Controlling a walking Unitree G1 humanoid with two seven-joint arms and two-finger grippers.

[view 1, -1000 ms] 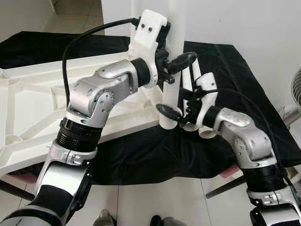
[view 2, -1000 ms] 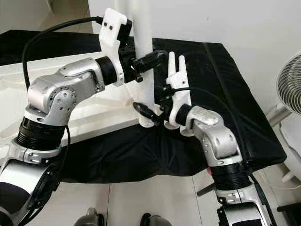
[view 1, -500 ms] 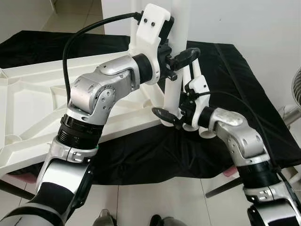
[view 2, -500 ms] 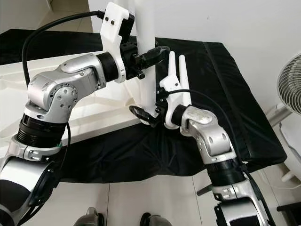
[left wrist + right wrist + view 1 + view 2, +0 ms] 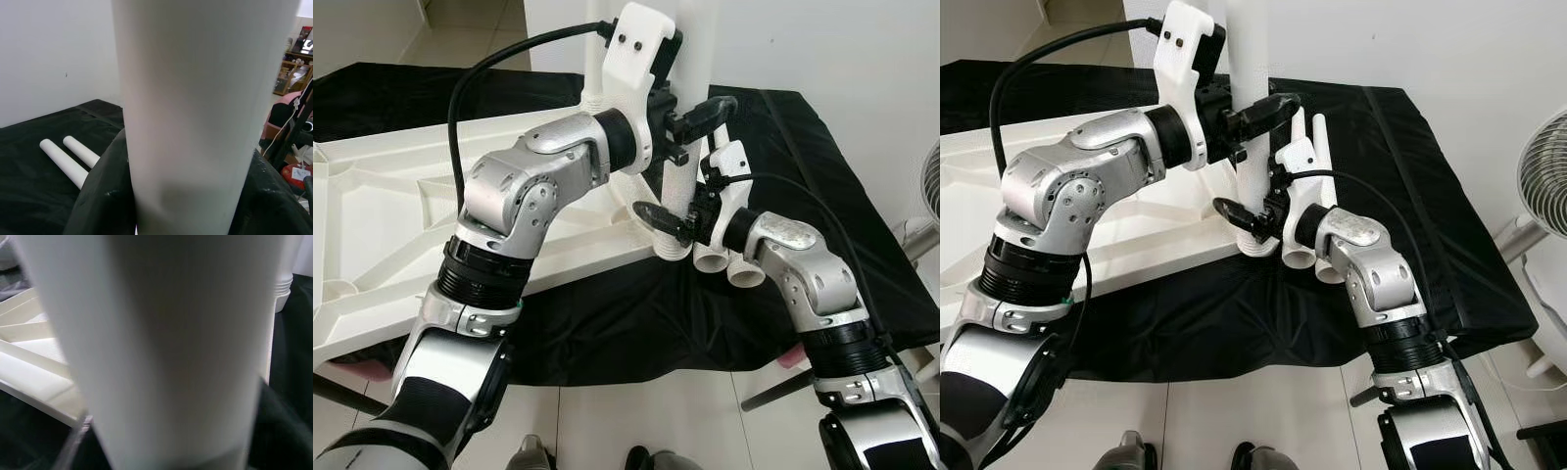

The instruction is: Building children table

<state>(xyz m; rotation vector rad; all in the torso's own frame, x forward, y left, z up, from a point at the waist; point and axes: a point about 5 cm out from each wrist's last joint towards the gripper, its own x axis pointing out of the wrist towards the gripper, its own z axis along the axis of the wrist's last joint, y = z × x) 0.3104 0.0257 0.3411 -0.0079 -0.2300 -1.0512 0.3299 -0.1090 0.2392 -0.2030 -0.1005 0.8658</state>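
Observation:
A white round table leg (image 5: 680, 181) stands upright over the edge of the upside-down white tabletop (image 5: 382, 215). My left gripper (image 5: 697, 110) is shut on the leg high up, one black finger (image 5: 710, 108) crossing its front. My right gripper (image 5: 674, 211) is shut on the same leg near its threaded lower end, just below the left one. Close up, the leg (image 5: 205, 122) runs between the left gripper's fingers, and the leg (image 5: 166, 347) also fills the space before the right wrist, with the tabletop's ribs (image 5: 34, 387) behind it. Whether the leg's foot touches the tabletop is hidden.
Two more white legs (image 5: 729, 264) lie side by side on the black cloth (image 5: 636, 323) under my right wrist. They appear again (image 5: 68, 156) in the left wrist view. A fan (image 5: 1542, 186) stands at the right, a white wall is behind, and tiled floor lies below.
My right wrist has shifted only a little at the same height, and the leg's lower end is about where it was. The left gripper shifted a little up and right. Both stay shut on the leg.

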